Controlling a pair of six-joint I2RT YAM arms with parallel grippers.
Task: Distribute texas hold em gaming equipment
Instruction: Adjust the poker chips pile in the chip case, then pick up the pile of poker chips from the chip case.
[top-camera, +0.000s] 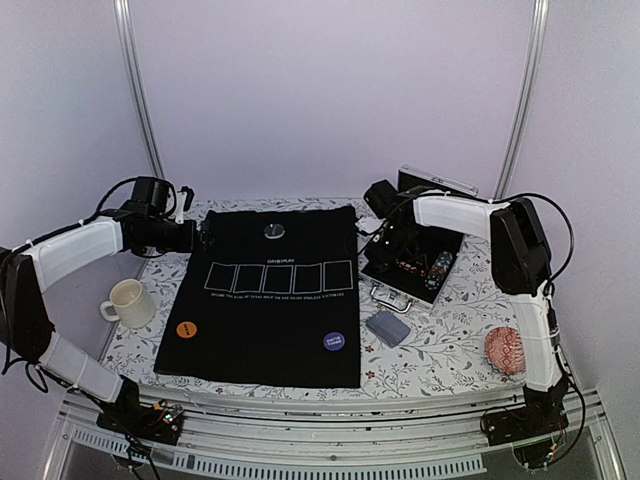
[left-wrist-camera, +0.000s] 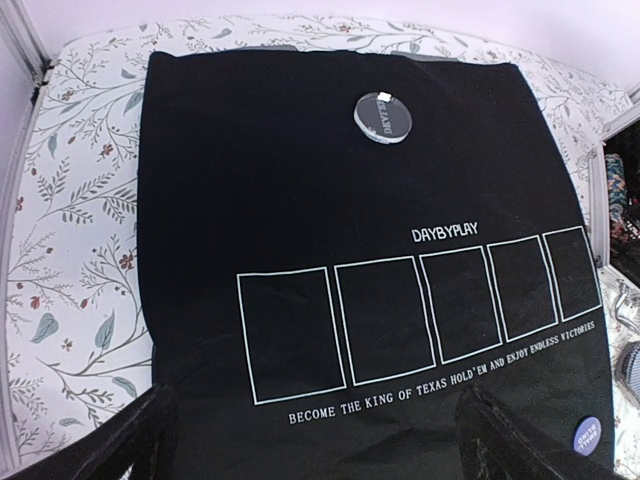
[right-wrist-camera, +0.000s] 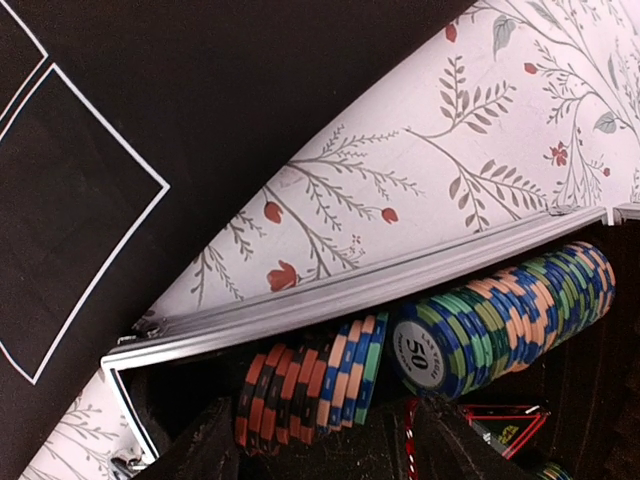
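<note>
Three button discs (top-camera: 274, 231) lie on the mat (top-camera: 260, 320); the cards (top-camera: 388, 328), on the tabletop (top-camera: 445, 350) just right of it, and the chips (right-wrist-camera: 500, 320), in the far-right case (right-wrist-camera: 330, 300), are not yet distributed; my left pincer (left-wrist-camera: 312, 400) is spread, empty; whether my right pincer (right-wrist-camera: 328, 435) grips chips is indeterminate.

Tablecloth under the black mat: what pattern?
Tablecloth: white with grey-green leafy sprigs and red buds; best in right wrist view.
</note>
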